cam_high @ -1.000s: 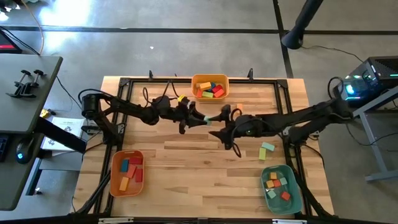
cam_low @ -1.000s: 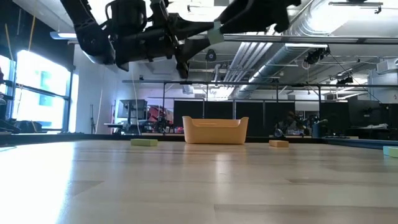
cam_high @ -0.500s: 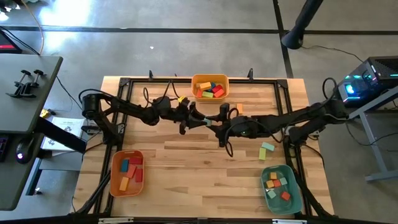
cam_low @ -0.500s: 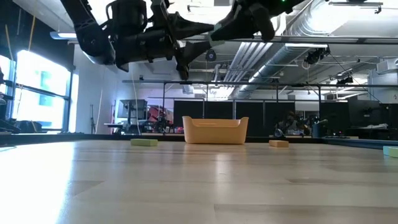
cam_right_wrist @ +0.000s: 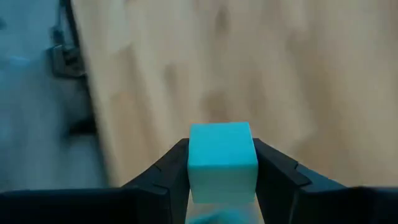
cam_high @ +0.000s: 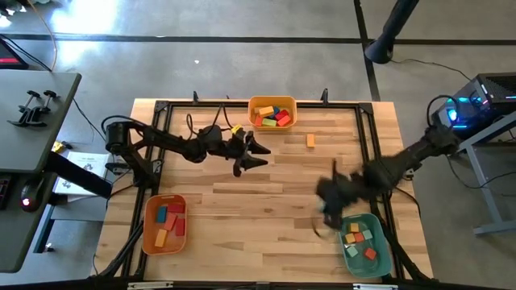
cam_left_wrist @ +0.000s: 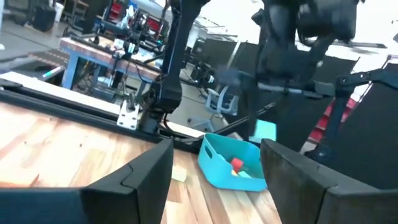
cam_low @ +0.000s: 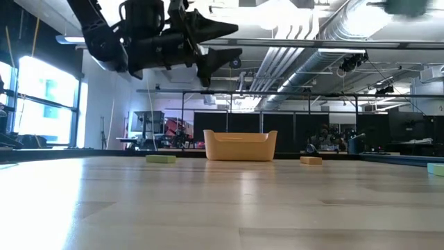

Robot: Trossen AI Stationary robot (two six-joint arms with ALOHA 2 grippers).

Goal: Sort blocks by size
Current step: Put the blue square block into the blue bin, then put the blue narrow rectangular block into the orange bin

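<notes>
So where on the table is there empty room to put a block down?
The widest bare wood lies mid-table, between the orange bin and teal bin. It is crowded near the top orange bin, where the left gripper hangs, and beside the teal bin, where the right gripper carries a teal block.

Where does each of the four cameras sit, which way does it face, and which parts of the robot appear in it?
High view: overhead, straight down on the table; both arms.
Low view: table height, level across to the orange bin; left gripper overhead.
Left wrist view: past its open jaws to the teal bin and right arm.
Right wrist view: jaws shut on a teal block.
Shared: teal bin in high and left wrist views.
</notes>
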